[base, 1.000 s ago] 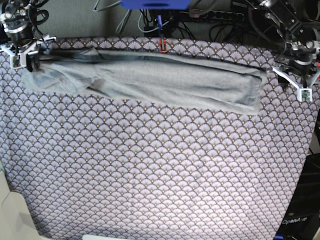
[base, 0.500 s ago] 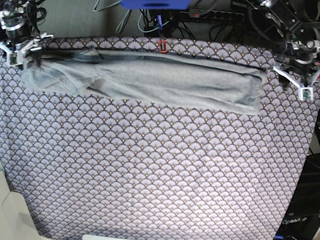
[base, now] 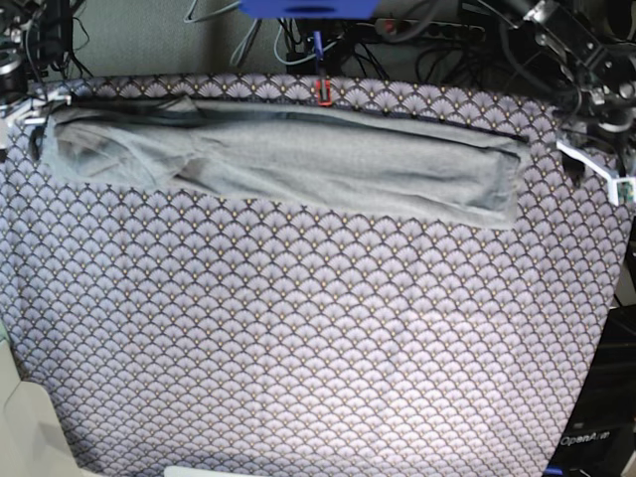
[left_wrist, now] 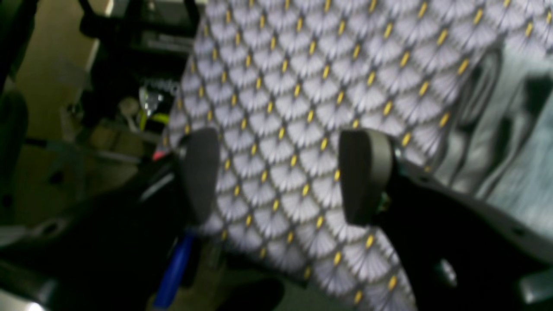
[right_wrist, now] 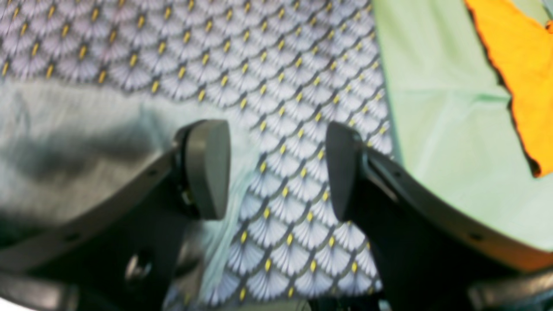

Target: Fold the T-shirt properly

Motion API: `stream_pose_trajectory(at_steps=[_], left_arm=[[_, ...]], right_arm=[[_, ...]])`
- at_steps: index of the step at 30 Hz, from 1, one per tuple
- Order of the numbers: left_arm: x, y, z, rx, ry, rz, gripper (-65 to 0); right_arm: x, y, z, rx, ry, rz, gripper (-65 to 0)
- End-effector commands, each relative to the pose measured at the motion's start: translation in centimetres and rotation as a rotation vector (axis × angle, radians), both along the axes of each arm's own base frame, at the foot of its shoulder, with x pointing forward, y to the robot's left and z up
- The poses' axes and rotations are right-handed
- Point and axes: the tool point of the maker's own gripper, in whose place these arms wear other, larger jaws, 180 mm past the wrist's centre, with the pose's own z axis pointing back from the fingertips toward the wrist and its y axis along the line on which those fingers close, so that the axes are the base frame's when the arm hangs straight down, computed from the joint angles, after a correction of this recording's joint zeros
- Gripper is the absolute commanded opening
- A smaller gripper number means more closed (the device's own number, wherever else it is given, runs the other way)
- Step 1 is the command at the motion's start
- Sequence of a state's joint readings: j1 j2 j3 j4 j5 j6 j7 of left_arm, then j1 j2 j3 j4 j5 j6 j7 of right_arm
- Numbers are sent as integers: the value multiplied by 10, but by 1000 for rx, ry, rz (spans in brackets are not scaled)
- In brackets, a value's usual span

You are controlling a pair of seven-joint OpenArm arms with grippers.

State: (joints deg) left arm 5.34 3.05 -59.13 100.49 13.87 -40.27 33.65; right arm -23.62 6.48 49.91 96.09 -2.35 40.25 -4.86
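Your light heather-grey knit T-shirt (base: pixel 298 164) lies as a long narrow band across the top of the purple scallop-patterned table cloth (base: pixel 318 348); lengthwise fold looks done, crosswise folds left. Long axis runs left-right, dipping slightly to the right. Left gripper (left_wrist: pixel 278 177) & right gripper (right_wrist: pixel 276 168): jaws wide apart, holding nothing.

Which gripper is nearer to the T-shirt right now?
Right. The right gripper hangs open at the T-shirt's sleeve end, one finger over the grey fabric. The left gripper, also open, is over bare table cloth, off the shirt's other end.
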Motion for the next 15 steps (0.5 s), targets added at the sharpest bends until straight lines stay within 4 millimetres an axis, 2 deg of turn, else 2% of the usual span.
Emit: stream_pose_trajectory(at_steps=[1, 3, 5, 8, 13, 15], left_arm=[[5, 2, 6, 7, -27, 0, -227], [11, 0, 5, -8, -37, 0, -227], [14, -2, -5, -38, -27, 2, -227], [20, -5, -17, -80, -19, 2, -227], [25, -21, -23, -113, -20, -14, -227], [26, -29, -17, -113, -39, -12, -227]], right_arm=[[4, -4, 13, -18, -41, 7, -291], [3, -4, 6, -2, -31, 2, -291], [0, -5, -4, 20, -17, -9, -291], [8, 0, -12, 50, -20, -5, -291], [4, -1, -25, 81, 0, -20, -291], [6, 2, -26, 86, 2, -10, -291]])
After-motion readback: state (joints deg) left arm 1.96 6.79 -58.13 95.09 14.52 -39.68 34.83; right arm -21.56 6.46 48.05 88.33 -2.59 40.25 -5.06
